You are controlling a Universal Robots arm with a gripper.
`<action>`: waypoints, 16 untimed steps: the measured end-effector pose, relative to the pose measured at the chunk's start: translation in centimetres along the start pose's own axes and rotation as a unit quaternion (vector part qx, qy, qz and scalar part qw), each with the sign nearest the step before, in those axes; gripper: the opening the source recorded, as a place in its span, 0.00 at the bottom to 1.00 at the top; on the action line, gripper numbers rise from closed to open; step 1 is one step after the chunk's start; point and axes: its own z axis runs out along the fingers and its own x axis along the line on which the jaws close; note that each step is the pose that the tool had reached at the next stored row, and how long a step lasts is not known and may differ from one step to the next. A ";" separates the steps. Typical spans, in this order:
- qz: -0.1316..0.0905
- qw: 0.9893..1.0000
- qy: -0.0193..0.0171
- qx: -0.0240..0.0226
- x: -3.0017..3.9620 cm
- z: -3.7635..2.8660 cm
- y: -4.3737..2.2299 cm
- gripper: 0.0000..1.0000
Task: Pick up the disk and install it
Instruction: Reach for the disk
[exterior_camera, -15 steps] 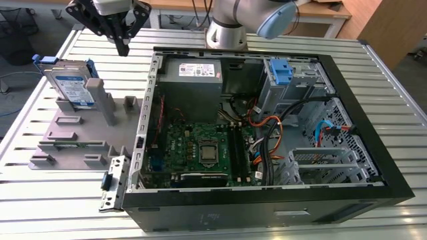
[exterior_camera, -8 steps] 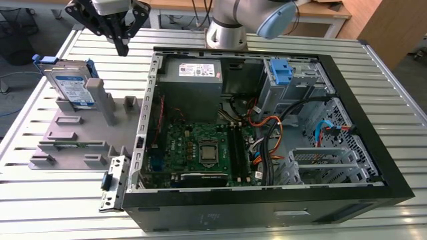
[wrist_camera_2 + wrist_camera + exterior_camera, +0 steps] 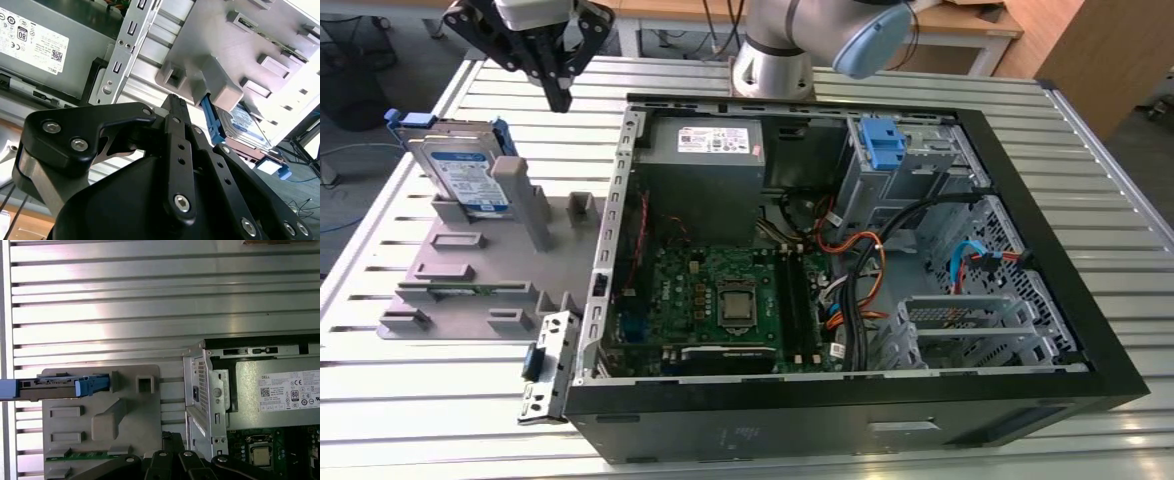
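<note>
A counter point(image 3: 440, 390) of ribbed silver metal slats spans the work area, its grooves flaring white under strong light in the first wrist view. Beyond its far edge stand a pale wooden tabletop point(image 3: 961, 22) on white legs and, at the exterior view's right, a wooden panel point(image 3: 1107, 60). Dark grey floor point(image 3: 387, 100) lies at the exterior view's left.

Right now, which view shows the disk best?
Exterior view: the disk stands in the grey fixture with its label face visible. The first wrist view shows the disk edge-on; the second wrist view shows part of it behind the fixture.
</note>
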 end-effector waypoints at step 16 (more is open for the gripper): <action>0.000 1.000 0.000 0.000 1.15 0.13 0.04 0.11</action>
